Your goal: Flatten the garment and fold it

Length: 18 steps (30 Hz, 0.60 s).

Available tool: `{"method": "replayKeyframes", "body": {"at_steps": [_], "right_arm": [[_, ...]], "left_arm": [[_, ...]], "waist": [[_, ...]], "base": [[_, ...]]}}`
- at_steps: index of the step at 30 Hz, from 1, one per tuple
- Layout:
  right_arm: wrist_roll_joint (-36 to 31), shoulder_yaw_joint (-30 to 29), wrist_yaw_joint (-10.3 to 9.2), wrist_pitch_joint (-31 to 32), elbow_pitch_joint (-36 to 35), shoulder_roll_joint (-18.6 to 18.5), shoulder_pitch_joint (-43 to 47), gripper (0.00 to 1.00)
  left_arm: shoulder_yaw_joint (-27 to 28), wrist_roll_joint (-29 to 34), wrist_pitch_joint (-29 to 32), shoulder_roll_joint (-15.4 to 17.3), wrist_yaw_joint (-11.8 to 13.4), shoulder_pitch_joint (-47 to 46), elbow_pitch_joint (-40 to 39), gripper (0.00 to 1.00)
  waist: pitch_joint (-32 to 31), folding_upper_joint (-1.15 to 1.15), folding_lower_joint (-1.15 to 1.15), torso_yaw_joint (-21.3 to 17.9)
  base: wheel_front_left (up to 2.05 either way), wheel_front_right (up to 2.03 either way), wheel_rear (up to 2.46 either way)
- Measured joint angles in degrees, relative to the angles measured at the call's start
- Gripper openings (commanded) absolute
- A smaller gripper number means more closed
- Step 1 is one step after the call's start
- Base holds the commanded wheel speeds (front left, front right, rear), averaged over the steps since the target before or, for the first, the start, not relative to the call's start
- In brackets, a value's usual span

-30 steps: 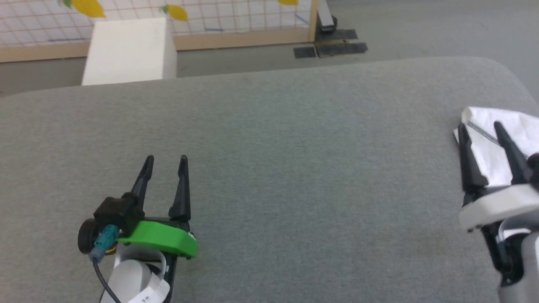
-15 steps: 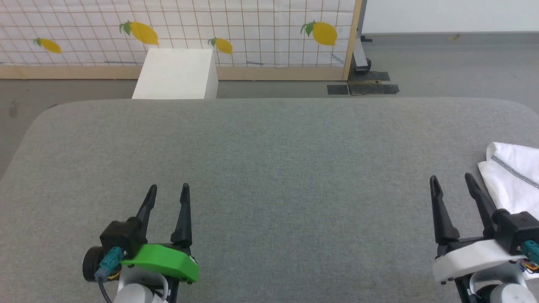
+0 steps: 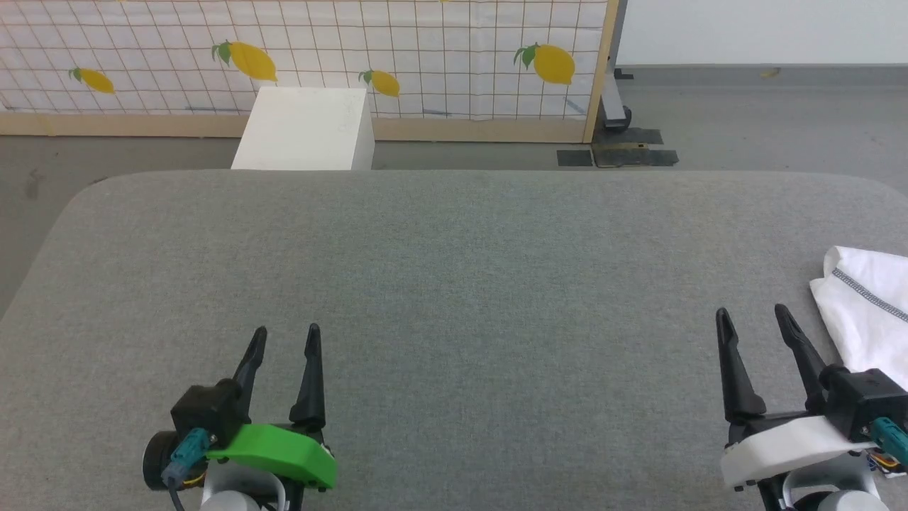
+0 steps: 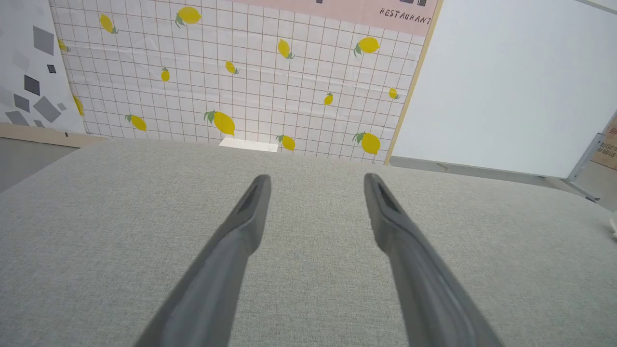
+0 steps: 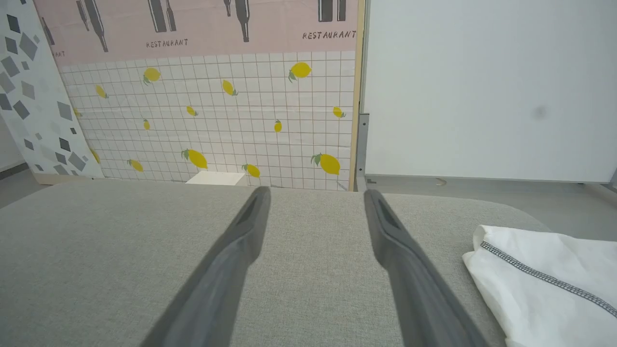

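Observation:
The garment (image 3: 867, 309) is a white cloth with a dark zigzag seam, folded over at the right edge of the grey padded table (image 3: 454, 284); the head view cuts it off. It also lies at the lower right of the right wrist view (image 5: 549, 284). My right gripper (image 3: 752, 318) stands open just left of the garment, apart from it, with nothing between its fingers. Over the near left of the table my left gripper (image 3: 286, 335) is open and empty. Both grippers' fingers point away over bare fabric (image 4: 313, 180) (image 5: 313, 193).
A rigid white box (image 3: 305, 138) stands on the floor behind the table's far edge. Behind it runs a lemon-patterned tiled panel (image 3: 425, 57) with a wooden frame. Grey floor with dark tape patches (image 3: 617, 156) lies beyond the table at the right.
The head camera has swung and tilted up, so the whole picture shifted and more of the far wall shows. Both grippers stay open and empty; the right one now sits left of the garment.

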Motion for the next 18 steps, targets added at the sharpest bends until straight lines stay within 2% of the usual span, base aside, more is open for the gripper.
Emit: {"method": "replayKeyframes", "body": {"at_steps": [3, 4, 18], "right_arm": [[0.0, 0.2, 0.0, 0.0, 0.0, 0.1, 0.0, 1.0], [0.0, 0.2, 0.0, 0.0, 0.0, 0.1, 0.0, 0.0], [0.0, 0.2, 0.0, 0.2, 0.1, 0.1, 0.0, 0.0]], "left_arm": [[-0.1, -0.2, 0.0, 0.0, 0.0, 0.0, 0.1, 1.0], [-0.2, -0.4, 0.0, 0.0, 0.0, 0.0, 0.1, 0.0], [-0.3, -0.2, 0.4, 0.0, 0.0, 0.0, -0.1, 0.0]], "waist": [[0.0, 0.0, 0.0, 0.0], [0.1, 0.0, 0.0, 0.0], [0.1, 0.0, 0.0, 0.0]], "base": [[0.0, 0.0, 0.0], [0.0, 0.0, 0.0], [0.0, 0.0, 0.0]]}}
